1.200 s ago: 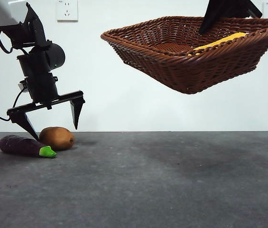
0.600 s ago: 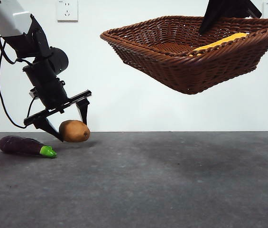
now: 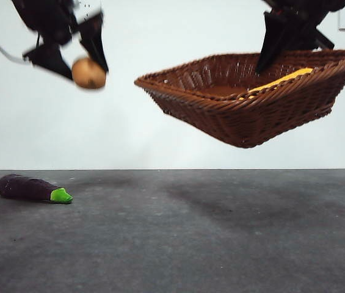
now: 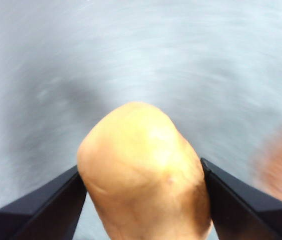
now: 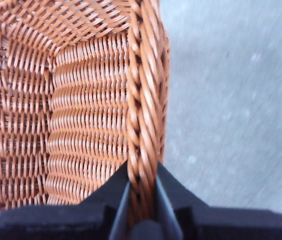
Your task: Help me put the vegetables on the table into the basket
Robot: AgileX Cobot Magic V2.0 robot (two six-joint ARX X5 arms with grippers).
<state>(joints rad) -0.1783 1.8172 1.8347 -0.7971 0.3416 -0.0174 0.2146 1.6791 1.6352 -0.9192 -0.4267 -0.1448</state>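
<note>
High at the upper left, my left gripper is shut on the brown potato, which fills the space between its jaws in the left wrist view. The brown wicker basket hangs tilted in the air at the upper right, a short gap away from the potato. My right gripper is shut on the basket's braided rim. A yellow corn cob lies inside the basket. The purple eggplant with a green stem rests on the grey table at the far left.
A white wall with two sockets stands behind the table. Only the eggplant lies on the table; the basket casts a faint shadow on the surface below it.
My left gripper has lifted the potato from the table up high toward the basket. The basket has dropped slightly and tilted. The eggplant stays where it was.
</note>
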